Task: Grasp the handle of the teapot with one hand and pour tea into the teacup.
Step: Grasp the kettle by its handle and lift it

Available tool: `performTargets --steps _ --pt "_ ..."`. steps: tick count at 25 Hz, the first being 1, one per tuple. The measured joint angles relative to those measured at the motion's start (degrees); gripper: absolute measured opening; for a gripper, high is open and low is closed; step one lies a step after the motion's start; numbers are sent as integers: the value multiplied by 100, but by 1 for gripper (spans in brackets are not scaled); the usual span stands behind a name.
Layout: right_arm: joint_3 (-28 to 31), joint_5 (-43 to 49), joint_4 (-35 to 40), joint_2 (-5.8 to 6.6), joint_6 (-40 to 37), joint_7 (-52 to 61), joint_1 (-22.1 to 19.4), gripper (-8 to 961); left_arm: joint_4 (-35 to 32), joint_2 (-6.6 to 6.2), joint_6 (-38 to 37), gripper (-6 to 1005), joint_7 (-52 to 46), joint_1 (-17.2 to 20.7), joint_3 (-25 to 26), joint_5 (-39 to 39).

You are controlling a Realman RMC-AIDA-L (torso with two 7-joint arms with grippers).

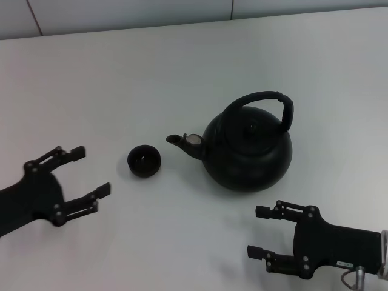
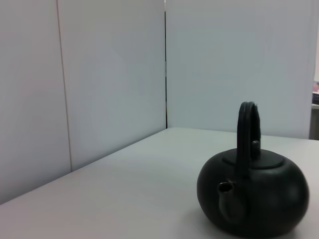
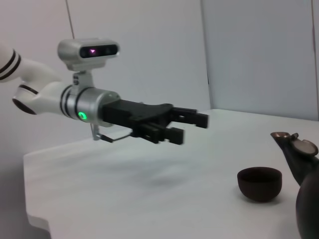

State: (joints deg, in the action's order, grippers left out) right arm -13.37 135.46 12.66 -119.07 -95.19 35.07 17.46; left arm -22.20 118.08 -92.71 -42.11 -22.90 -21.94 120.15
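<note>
The matte-black teapot (image 1: 247,150) stands upright on the white table, spout (image 1: 180,142) toward the teacup. Its arched black handle (image 1: 267,100) rises over the lid. The pot also shows in the left wrist view (image 2: 254,196), and its spout shows in the right wrist view (image 3: 295,144). The small dark teacup (image 1: 144,160) sits just left of the spout, apart from it; it also shows in the right wrist view (image 3: 259,183). My left gripper (image 1: 85,173) is open and empty, left of the cup; it also shows in the right wrist view (image 3: 192,127). My right gripper (image 1: 262,231) is open and empty, in front of the teapot.
The white table (image 1: 182,73) reaches back to a pale wall (image 1: 121,12). In the right wrist view the table's edge (image 3: 30,219) shows below the left arm (image 3: 45,94).
</note>
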Motion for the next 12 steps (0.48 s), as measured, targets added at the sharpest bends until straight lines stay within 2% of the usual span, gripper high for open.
performTargets --steps 2,7,12 --pt "1 -20 0 0 -9 0 -5 722 -301 -48 -281 861 -121 171 -17 5" --pt "1 -44 0 -4 -25 -1 -6 722 -394 -136 -469 861 -159 267 1 2" --pt "1 -53 -3 -11 -9 -29 -6 721 -457 -145 -472 861 -159 264 -42 36"
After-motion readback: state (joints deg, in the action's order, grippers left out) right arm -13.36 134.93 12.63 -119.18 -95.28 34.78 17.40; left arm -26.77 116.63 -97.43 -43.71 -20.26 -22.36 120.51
